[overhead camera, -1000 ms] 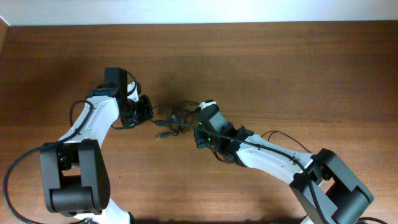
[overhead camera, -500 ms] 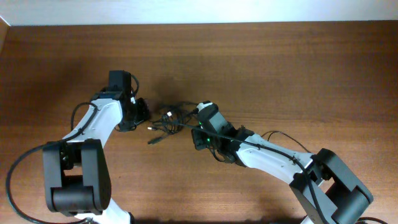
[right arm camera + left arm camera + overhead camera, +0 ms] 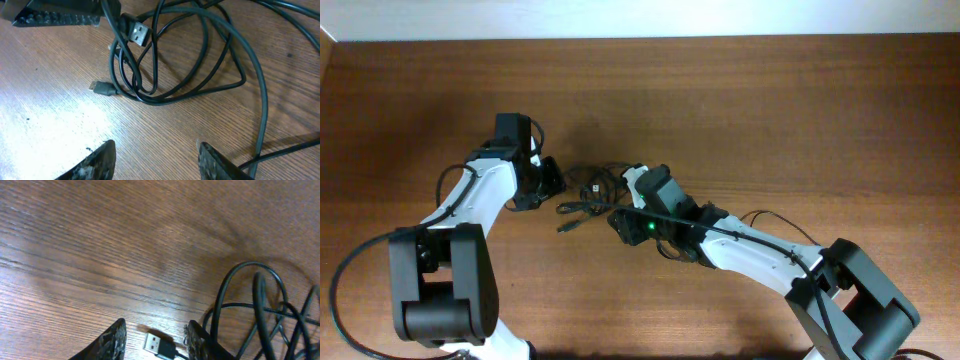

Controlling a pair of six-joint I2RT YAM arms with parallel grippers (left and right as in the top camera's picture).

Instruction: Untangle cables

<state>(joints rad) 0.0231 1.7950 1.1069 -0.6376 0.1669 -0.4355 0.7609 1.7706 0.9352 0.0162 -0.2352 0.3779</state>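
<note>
Cables (image 3: 592,192) lie in a loose knot on the wooden table (image 3: 770,100), between my two grippers and toward its middle. My left gripper (image 3: 155,341) has its fingers spread and clamps nothing. A silver USB plug (image 3: 159,344) lies flat on the wood between its fingertips, and I cannot tell whether either tip touches it. My right gripper (image 3: 157,162) is also parted and empty, hovering just short of the nearest loop, with bare wood between its pads.

I judge that I am at the start of a pull: the tangle is still bunched, and both grippers are lined up for a hold but have not taken one. Next, the left needs to close on that plug or the cord just behind it. The right then has to pin or lift a loop, so that the end can be drawn back out through the crossings rather than dragging the whole bundle along.

The cords are thin, round, smooth black rubber, springy enough to hold open curves. From my right wrist I see several loops laid over each other, and one bends into a sharp kink. A second, smaller dark plug (image 3: 102,89) rests beside the loops. The table is brown, matte and fine-grained, and my fingertips look scuffed and speckled.
</note>
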